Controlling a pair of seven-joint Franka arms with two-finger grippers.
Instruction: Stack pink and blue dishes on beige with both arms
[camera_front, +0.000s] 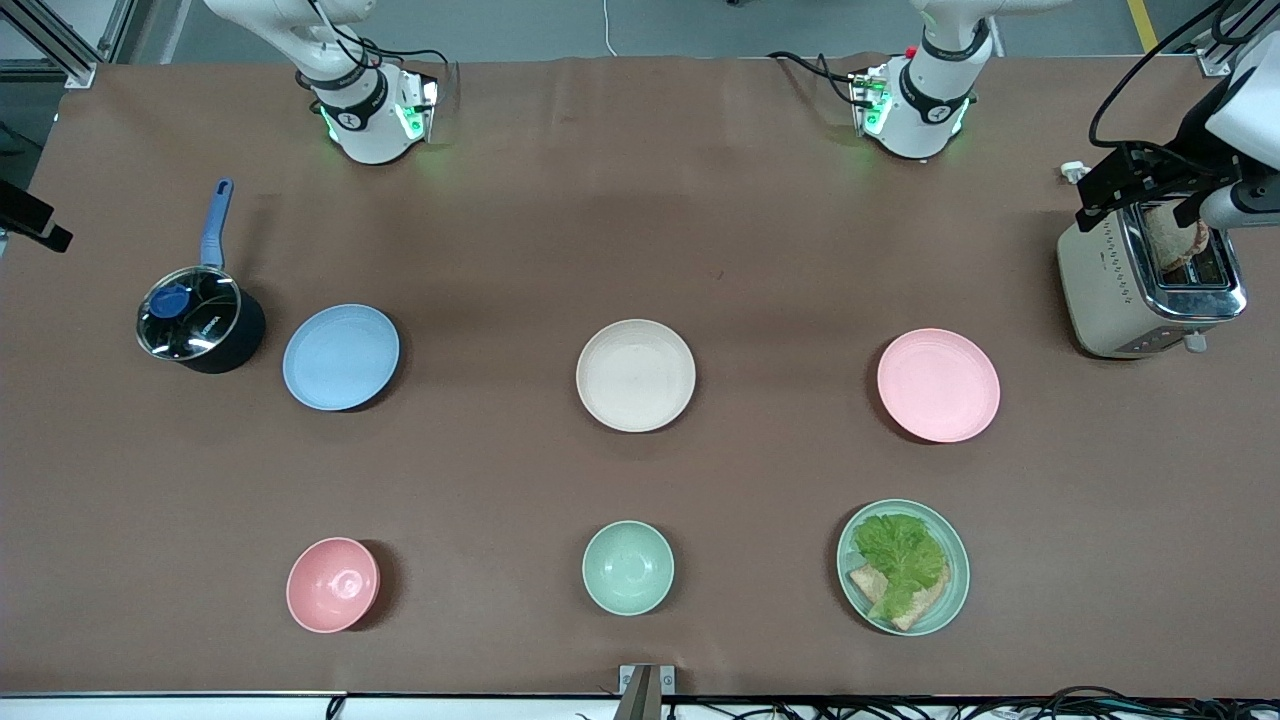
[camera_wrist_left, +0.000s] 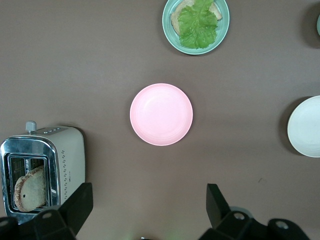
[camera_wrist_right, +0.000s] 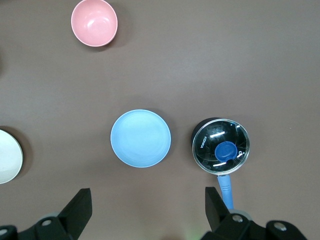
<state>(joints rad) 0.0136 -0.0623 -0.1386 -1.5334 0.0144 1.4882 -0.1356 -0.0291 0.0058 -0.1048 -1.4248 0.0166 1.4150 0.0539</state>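
Note:
The beige plate (camera_front: 636, 375) lies at the table's middle. The light blue plate (camera_front: 341, 357) lies toward the right arm's end, beside a lidded pot. The pale pink plate (camera_front: 938, 384) lies toward the left arm's end. All three are empty and apart from each other. My left gripper (camera_wrist_left: 147, 210) hangs open high over bare table, with the pink plate (camera_wrist_left: 161, 114) well clear of its fingers. High up too, my right gripper (camera_wrist_right: 147, 210) is open and empty, with the blue plate (camera_wrist_right: 140, 138) clear of it. Both grippers show in the front view.
A dark pot (camera_front: 200, 320) with a glass lid and blue handle stands beside the blue plate. A toaster (camera_front: 1145, 280) holding bread stands at the left arm's end. Nearer the front camera sit a pink bowl (camera_front: 332, 584), a mint-green bowl (camera_front: 628, 566) and a green plate with lettuce and bread (camera_front: 903, 566).

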